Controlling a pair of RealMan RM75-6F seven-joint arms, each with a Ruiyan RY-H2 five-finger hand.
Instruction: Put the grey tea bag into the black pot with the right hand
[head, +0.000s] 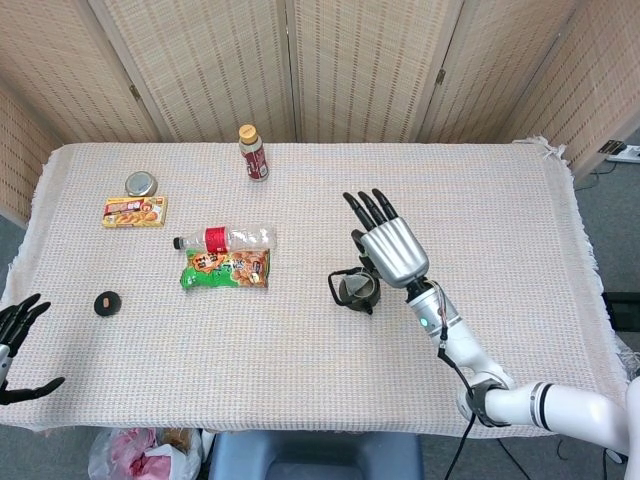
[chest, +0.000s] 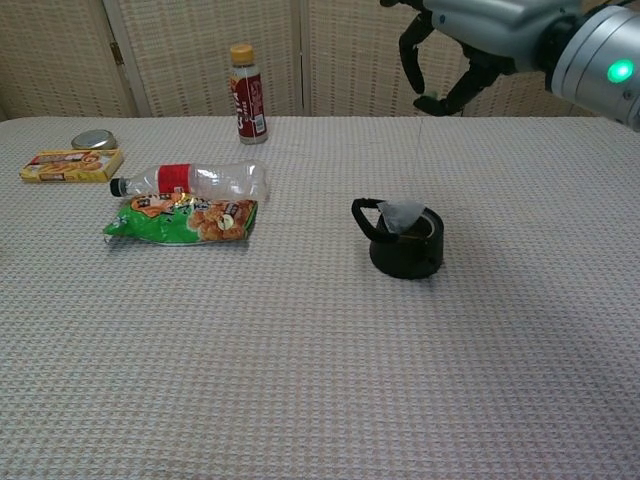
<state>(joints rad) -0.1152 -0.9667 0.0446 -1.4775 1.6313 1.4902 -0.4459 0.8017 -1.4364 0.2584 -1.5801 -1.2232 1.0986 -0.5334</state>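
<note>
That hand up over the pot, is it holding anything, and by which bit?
Yes. The right hand pinches the tag end of the string of the tea bag, which now lies in the mouth of the pot.

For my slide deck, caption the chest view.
Right hand lowers the grey tea bag into the black pot.

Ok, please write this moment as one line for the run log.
step: lowering tea bag | right hand: above pot, pinching the string tag | tea bag: lying at rim of black pot, partly inside | left hand: idle at table edge, open
</note>
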